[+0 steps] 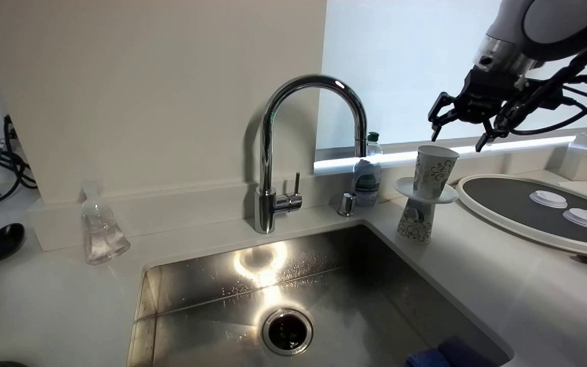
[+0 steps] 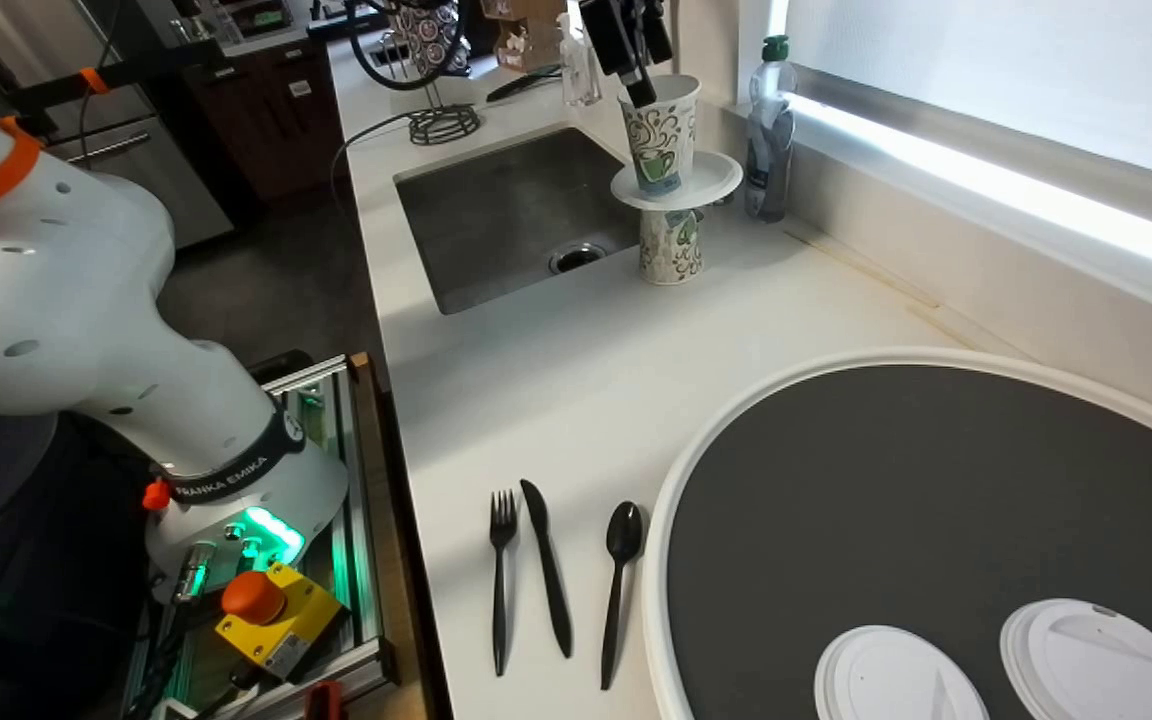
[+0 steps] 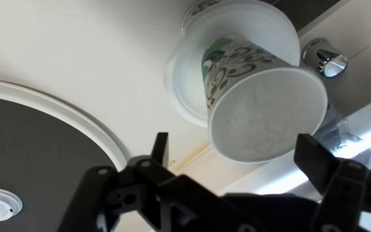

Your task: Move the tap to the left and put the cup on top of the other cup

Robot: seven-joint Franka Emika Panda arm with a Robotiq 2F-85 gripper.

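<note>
Fingers [image 3: 159, 146] spread and empty, patterned paper cup [image 1: 432, 173] standing roughly upright just below, slightly toward the sink [image 1: 212, 326].

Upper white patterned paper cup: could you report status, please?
Black gripper open, empty. Upper cup upright. Round white plate between it and inverted patterned paper cup.

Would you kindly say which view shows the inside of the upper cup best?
The wrist view, where the upper cup opens toward the camera, baring much of its inner wall, though the bottom is indistinct. Both exterior views show mainly its patterned outside and little inside; in an exterior view, a gripper finger overlaps its rim.
</note>
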